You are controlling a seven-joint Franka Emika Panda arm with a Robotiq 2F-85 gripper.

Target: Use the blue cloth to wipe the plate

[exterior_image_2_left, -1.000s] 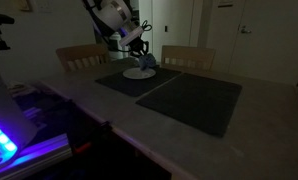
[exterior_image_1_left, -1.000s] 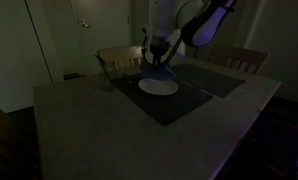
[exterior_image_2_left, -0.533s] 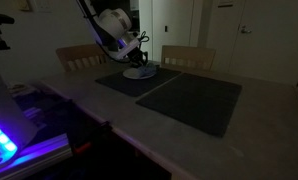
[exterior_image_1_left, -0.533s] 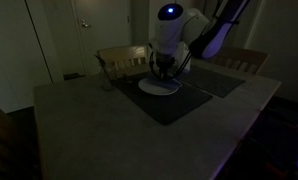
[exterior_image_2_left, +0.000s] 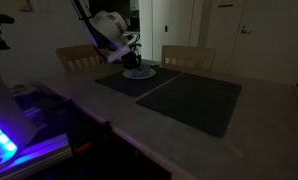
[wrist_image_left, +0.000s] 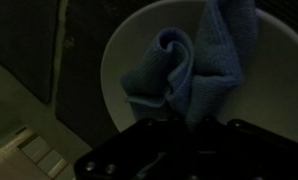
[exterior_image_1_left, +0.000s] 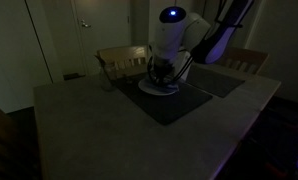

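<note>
Cloth [wrist_image_left: 196, 62], blue and bunched into soft folds, sits on the white plate [wrist_image_left: 117, 62] in the wrist view. Its heap covers the middle and left of the dish, while the right side shows bare. One end of the cloth runs down into my gripper [wrist_image_left: 185, 128], whose dark fingers are closed on it, pinching the fabric just above the plate. In both exterior views my gripper [exterior_image_1_left: 164, 76] [exterior_image_2_left: 135, 64] points down over the plate [exterior_image_1_left: 157, 88] [exterior_image_2_left: 140, 73], and though it is dim there, the bluish cloth can be made out in one of them. The plate rests on a dark placemat [exterior_image_1_left: 174, 104] toward the far side of the table [exterior_image_1_left: 84, 125], and a second placemat [exterior_image_2_left: 192, 100] lies beside it. Wooden chairs [exterior_image_2_left: 77, 55] stand behind the table, and a blue glow [exterior_image_2_left: 3, 140] shows in a near corner of an exterior view.
</note>
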